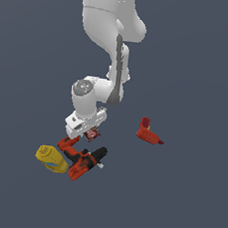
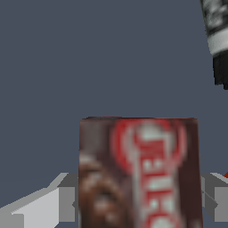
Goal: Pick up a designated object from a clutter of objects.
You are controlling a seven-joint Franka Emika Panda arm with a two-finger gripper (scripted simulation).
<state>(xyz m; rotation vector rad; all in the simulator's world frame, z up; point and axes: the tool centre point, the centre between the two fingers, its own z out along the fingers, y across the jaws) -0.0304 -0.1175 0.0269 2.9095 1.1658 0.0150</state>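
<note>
Box: small flat rectangular box, dark brown with a red label and white lettering (image 2: 139, 173), held between the two grey fingers (image 2: 58, 202) of the tool; in the exterior view a tiny brown-red patch (image 1: 91, 133) just under the white wrist.
Box position: appears raised off the dark grey surface (image 1: 186, 204), just above the near end of the drill; filling the lower middle of the wrist view, lettering turned sideways.
Tool: white two-finger tool (image 1: 90, 131), clamped on the box from both sides, one finger touching each narrow edge.
Arm: white jointed arm (image 1: 109, 20) descending from the top of the exterior view, bent at the wrist over the clutter.
Drill: red and black power drill (image 1: 83, 160), lying on its side directly below the box, apparently not touching it.
Bottle: yellow bottle with a blue label (image 1: 51, 159), lying on its side, just beside the drill toward the exterior view's left.
L-shaped tool: small red L-shaped piece (image 1: 148, 132), alone, well apart from the others toward the exterior view's right.
</note>
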